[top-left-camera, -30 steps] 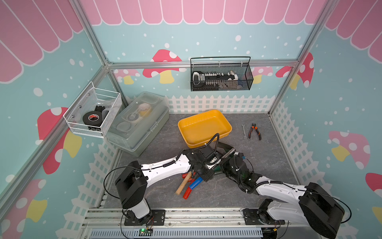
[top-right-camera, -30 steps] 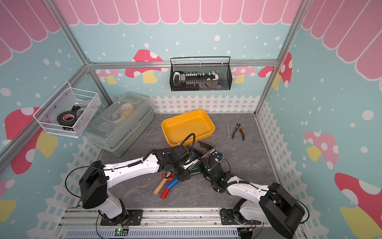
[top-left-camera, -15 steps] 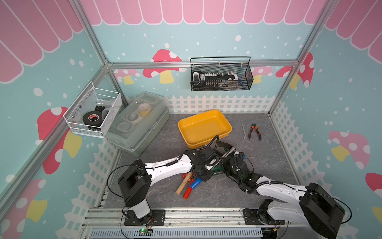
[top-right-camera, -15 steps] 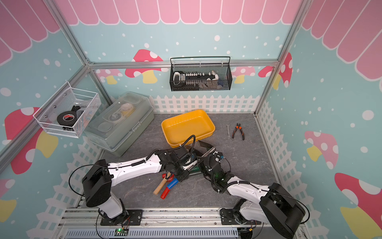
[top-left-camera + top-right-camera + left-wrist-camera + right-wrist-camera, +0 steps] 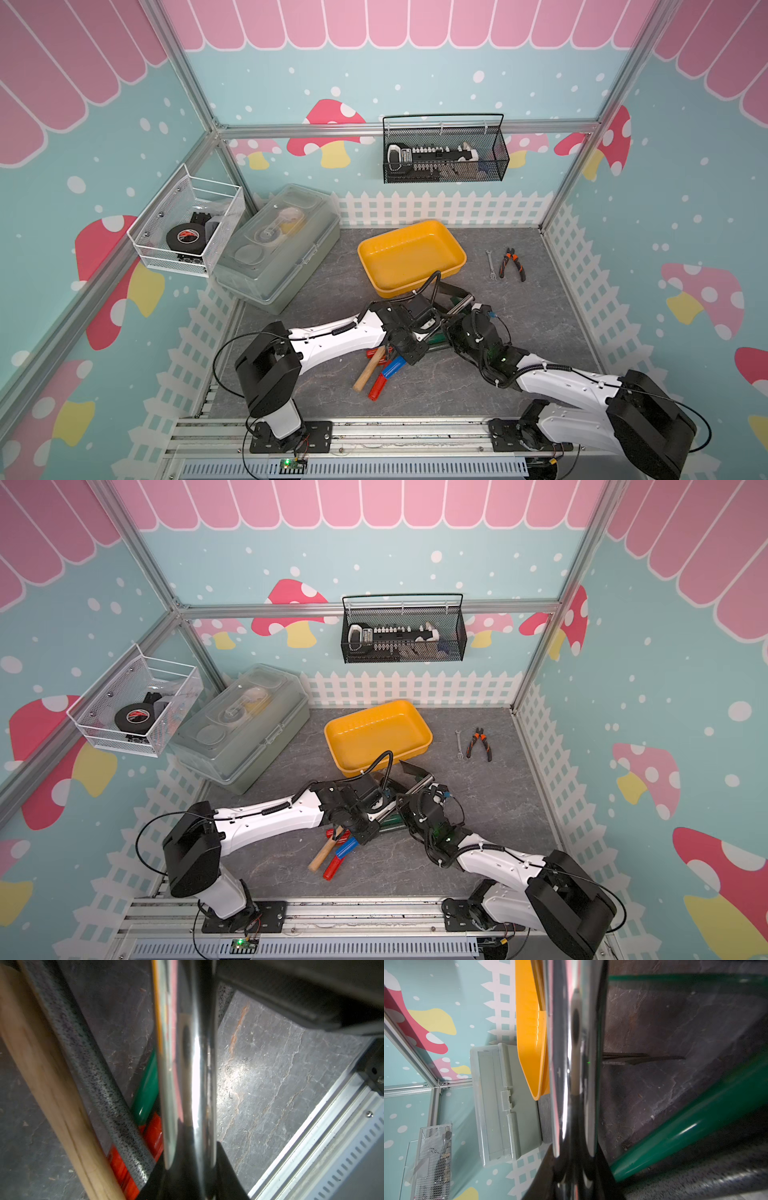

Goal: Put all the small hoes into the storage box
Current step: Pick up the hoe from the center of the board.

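Small hoe (image 5: 460, 302) sits mid-bench, just off the storage box's (image 5: 411, 257) 6 o'clock rim; left tool (image 5: 190, 1168) and right tool (image 5: 575, 1167) each clamped on its chrome shaft. In both top views the grips are hidden from above; the wrist views show the shaft running straight through each grip. Loose handles (image 5: 368, 372) crowd the tools' 7 o'clock; bench (image 5: 540, 324) lies bare toward 3 o'clock.

Left arm (image 5: 340, 337) and right arm (image 5: 561, 380): white moulded links, black cylindrical joint housings, black coiled cables. Black base plates (image 5: 320, 436) are mounted on the silver aluminium rail (image 5: 415, 432). Farthest from the rail, the left hand (image 5: 190, 1157) and right hand (image 5: 574, 1159) are black.
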Motion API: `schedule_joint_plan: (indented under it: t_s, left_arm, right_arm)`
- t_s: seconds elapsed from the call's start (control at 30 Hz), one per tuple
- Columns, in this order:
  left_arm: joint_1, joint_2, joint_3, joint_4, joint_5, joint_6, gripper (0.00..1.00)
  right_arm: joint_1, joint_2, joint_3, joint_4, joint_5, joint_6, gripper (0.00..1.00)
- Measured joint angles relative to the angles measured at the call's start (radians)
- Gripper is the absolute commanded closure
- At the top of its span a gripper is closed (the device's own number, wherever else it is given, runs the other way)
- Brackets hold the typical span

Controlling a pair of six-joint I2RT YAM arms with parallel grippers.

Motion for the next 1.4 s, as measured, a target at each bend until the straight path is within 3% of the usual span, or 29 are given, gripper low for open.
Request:
schedule_joint_plan:
  t_s: [0.3, 0.6, 0.93, 1.4]
  left_arm:
    - [-0.007, -0.066, 0.014, 0.021, -0.029, 0.016, 1.0]
    - [-0.005, -0.071, 0.052, 0.014, -0.035, 0.034, 1.0]
    - [0.016, -0.076, 0.079, -0.01, -0.082, 0.042, 1.0]
    - [0.016, -0.077, 0.131, -0.012, -0.106, 0.061, 1.0]
  right_arm:
    - [0.0, -0.119, 0.014, -0.061, 0.047, -0.016, 0.85]
    - [-0.007, -0.171, 0.015, -0.137, 0.091, -0.057, 0.66]
    - [-0.033, -0.18, 0.015, -0.173, 0.115, -0.099, 0.63]
    - [-0.038, -0.244, 0.015, -0.219, 0.137, -0.139, 0.37]
